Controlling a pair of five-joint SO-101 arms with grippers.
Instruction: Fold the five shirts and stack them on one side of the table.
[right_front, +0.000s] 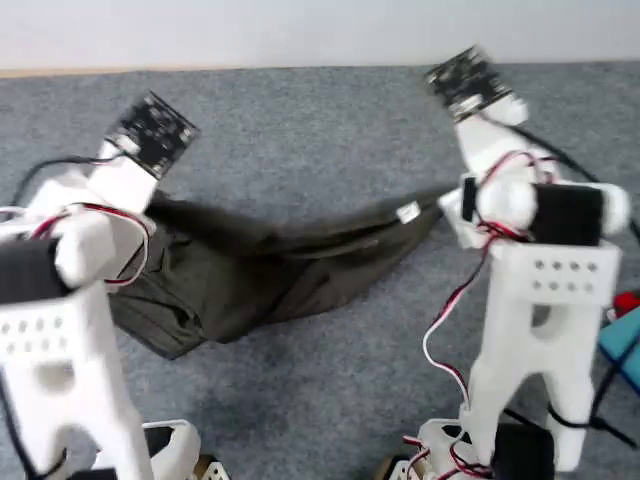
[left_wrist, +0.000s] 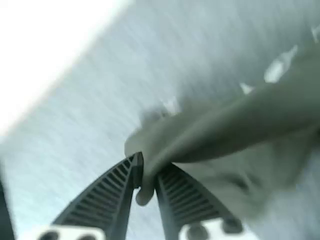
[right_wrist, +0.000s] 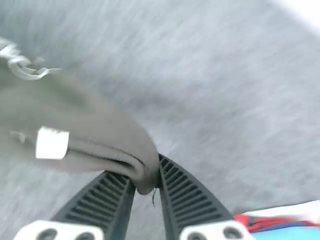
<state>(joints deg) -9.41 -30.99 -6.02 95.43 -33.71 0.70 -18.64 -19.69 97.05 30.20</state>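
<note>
A dark olive shirt (right_front: 270, 265) hangs stretched between the two arms over the grey table (right_front: 300, 130), sagging and bunched toward the left. My left gripper (left_wrist: 145, 175) is shut on one edge of the shirt (left_wrist: 210, 135), the cloth pinched between its ribbed fingers (left_wrist: 112, 192). At the other end my right gripper (right_wrist: 146, 182) is shut on the shirt's edge (right_wrist: 75, 130), close to a white label (right_wrist: 51, 142). In the high view that label (right_front: 407, 212) sits just left of the right arm (right_front: 520, 210), and the left arm (right_front: 90, 230) stands over the shirt's bunched end.
Blue and red cloth (right_front: 625, 335) lies at the table's right edge, also seen as a strip of cloth (right_wrist: 280, 220) beside the right gripper. The grey table surface stretches free behind the arms up to a pale wall (right_front: 300, 30).
</note>
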